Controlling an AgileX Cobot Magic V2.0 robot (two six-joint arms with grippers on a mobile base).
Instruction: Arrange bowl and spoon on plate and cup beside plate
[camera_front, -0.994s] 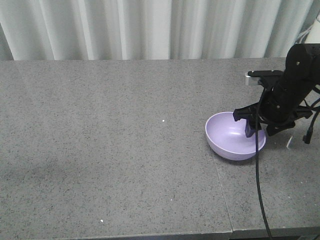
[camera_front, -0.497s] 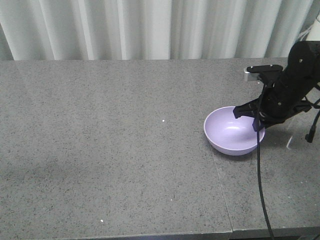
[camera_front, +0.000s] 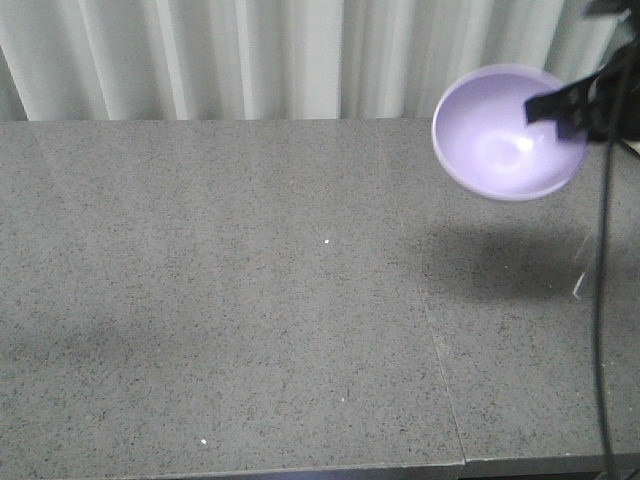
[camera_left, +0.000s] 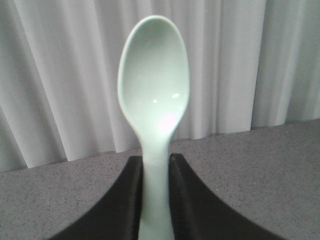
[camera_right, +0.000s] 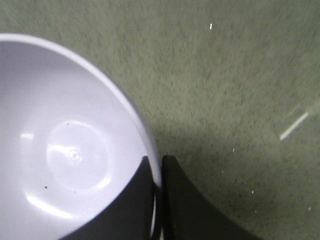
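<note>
Bowl (camera_front: 500, 140) now high off the table (camera_front: 250, 300), rim in right hand (camera_right: 156, 167).

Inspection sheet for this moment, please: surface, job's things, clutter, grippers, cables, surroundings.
surface: grey speckled table with a seam down its right part; a shadow lies under the bowl
bowl: lavender, empty, tilted, held in the air above the table
spoon: mint green, gripped by its handle, scoop end out beyond the fingers
plate and cup: nothing seen
clutter: nothing seen beyond a few white specks
left gripper: shut on the spoon
right gripper: shut on the bowl's rim
cables: one black cable hangs past the table's front edge
surroundings: pale pleated curtain behind
</note>
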